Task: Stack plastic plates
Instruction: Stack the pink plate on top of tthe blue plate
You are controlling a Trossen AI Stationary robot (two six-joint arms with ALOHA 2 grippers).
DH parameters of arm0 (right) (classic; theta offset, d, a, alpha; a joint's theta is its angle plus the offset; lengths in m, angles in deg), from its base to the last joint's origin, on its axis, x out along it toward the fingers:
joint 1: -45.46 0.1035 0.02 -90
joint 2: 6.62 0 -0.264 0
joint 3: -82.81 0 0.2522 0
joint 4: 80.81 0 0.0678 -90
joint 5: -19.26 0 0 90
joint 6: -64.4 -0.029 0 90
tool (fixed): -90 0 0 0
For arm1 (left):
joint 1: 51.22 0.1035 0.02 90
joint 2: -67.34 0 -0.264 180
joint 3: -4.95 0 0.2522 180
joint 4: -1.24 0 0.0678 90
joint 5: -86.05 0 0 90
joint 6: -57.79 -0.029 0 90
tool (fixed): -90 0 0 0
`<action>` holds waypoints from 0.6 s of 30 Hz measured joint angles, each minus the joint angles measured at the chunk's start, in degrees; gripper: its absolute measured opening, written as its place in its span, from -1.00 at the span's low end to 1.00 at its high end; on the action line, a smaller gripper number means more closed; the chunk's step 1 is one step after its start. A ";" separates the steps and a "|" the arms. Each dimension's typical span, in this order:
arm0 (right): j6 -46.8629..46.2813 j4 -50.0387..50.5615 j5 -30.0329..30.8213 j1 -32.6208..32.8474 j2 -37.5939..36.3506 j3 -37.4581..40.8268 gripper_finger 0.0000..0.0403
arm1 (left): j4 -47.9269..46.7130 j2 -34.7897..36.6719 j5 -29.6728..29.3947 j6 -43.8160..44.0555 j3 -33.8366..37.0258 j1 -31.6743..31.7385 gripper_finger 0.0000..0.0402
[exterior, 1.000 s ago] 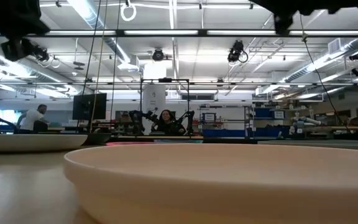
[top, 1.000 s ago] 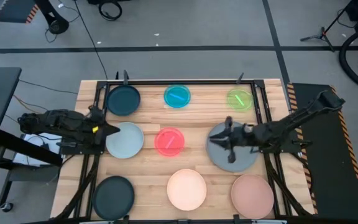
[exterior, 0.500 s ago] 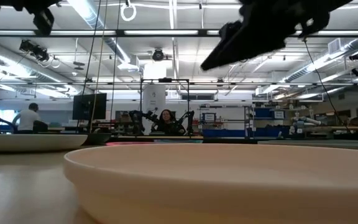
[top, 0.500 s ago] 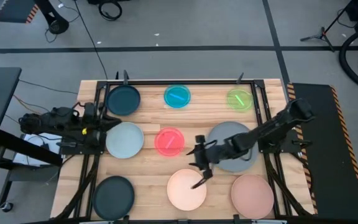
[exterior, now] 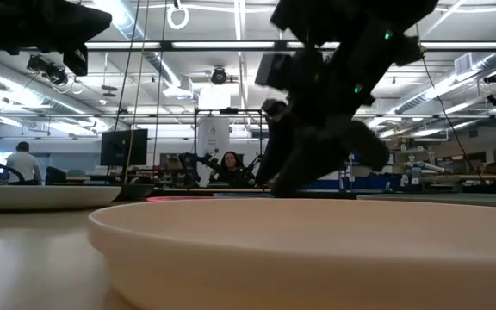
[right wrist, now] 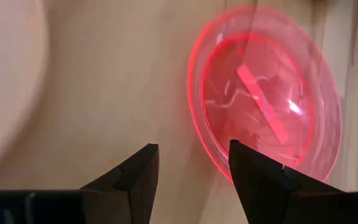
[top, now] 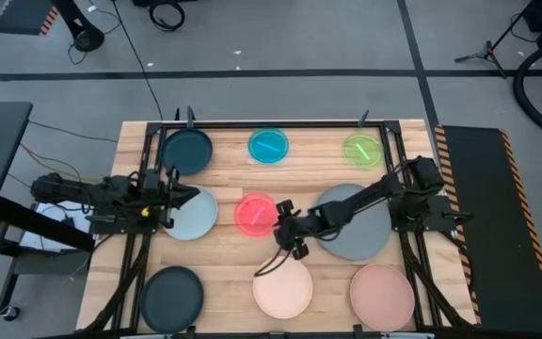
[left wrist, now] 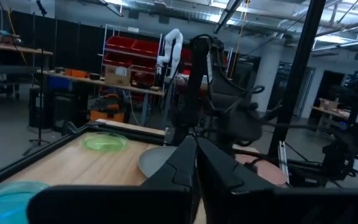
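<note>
Round plastic plates lie flat on the wooden table: the red-pink plate (top: 256, 214) in the middle, the large grey plate (top: 351, 221) to its right, and the cream plate (top: 283, 287) toward the near edge. My right gripper (top: 278, 235) (right wrist: 191, 168) hovers open, slanting down, by the red-pink plate's (right wrist: 266, 93) near-right rim, between it and the cream plate (right wrist: 5, 74). Whether a finger touches the rim, I cannot tell. My left gripper (top: 184, 196) (left wrist: 194, 165) is shut and holds nothing, roughly level over the left edge of the pale blue-grey plate (top: 196, 215).
Along the far edge lie a dark teal plate (top: 187, 151), a cyan plate (top: 268, 145) and a green plate (top: 363, 151). At the near edge lie a second dark teal plate (top: 171, 297) and a pink plate (top: 381, 294). A black frame (top: 271, 122) borders the table.
My right gripper has swung from above the large grey plate toward the table's left, come down and tipped downward to the red-pink plate's rim, and it has opened. My left gripper has shifted slightly toward the table's right, risen and turned. No plate has moved.
</note>
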 joint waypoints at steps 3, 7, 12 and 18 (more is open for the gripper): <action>3.35 -0.47 -0.16 -1.77 1.62 0.00 0.00 | 0.03 0.00 0.00 -0.20 0.00 0.00 -0.89; 7.46 -1.69 -1.58 -3.28 2.86 -0.06 0.00 | -0.86 0.00 0.00 -1.52 0.00 0.00 -0.89; 10.40 -2.22 -4.19 -4.67 2.88 -0.09 -0.03 | -1.07 0.00 0.01 -1.06 0.00 0.00 -0.89; 13.76 -2.24 -9.34 -6.29 2.86 -0.09 -0.20 | -1.02 0.00 0.07 9.83 0.00 0.00 -0.89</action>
